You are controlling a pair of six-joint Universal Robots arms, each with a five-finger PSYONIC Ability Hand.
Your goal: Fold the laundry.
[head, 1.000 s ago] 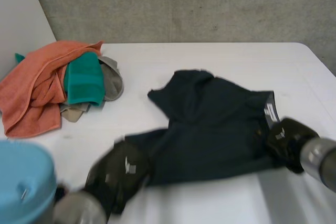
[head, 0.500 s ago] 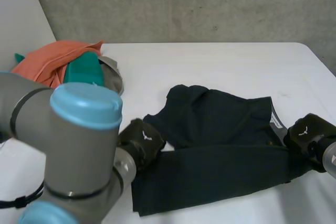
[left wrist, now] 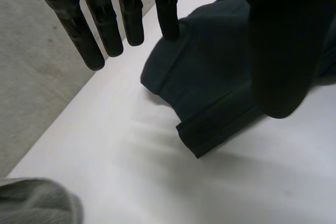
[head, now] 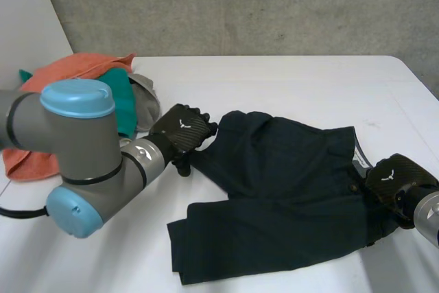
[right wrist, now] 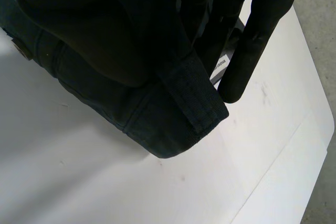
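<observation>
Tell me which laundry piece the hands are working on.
The dark garment spread mid-table: the right hand holds its waistband end, the left hand is at its opposite edge. The orange towel, teal cloth and grey cloth lie piled apart, untouched.

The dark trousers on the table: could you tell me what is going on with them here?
A two-armed robot is folding laundry. The dark trousers lie spread on the white table. The right robot hand pinches their waistband end, and the left robot hand is open at a leg hem. A pile of other laundry sits at the table's far corner.
</observation>
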